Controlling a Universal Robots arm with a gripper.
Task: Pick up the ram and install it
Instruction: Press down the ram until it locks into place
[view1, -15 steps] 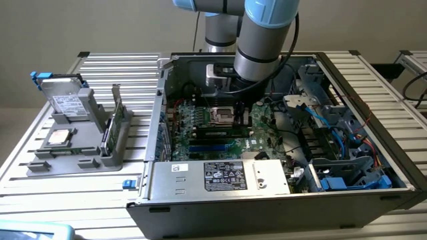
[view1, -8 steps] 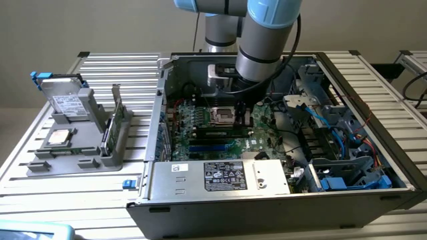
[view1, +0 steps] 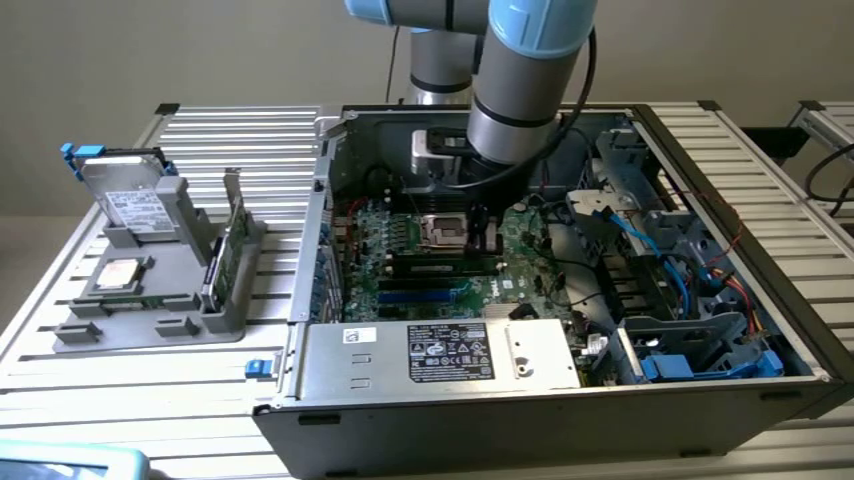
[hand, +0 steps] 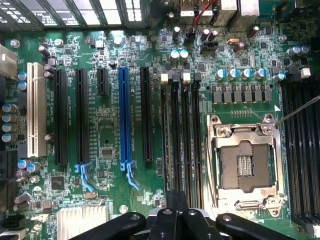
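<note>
In the exterior view we see the arm (view1: 527, 80) reaching down into the open computer case (view1: 534, 400), its wrist hanging over the motherboard (view1: 427, 270) close to the CPU socket (view1: 438, 232). A stick already sits in one of the memory slots (view1: 434, 268) just below that socket. To the exterior view's left, well apart from the case, a grey holder (view1: 147, 300) rests on the slatted surface (view1: 227, 130); it carries a hard drive (view1: 134, 205) propped upright, a processor (view1: 118, 272) lying flat, and a green card (view1: 227, 255) standing on edge. We cannot tell from here whether that card is the ram. The power supply (view1: 441, 352) lies along the near edge of the case.

In the wrist view we look straight onto the board. The tool (hand: 174, 222) hangs over a bank of black slots (hand: 182, 135) beside the empty CPU socket (hand: 245, 165). Its black fingers (hand: 162, 225) appear pressed together, with a thin dark edge running between them along one slot; they hold nothing. A blue slot (hand: 124, 117) and a white slot (hand: 34, 110) stand further off.
</note>
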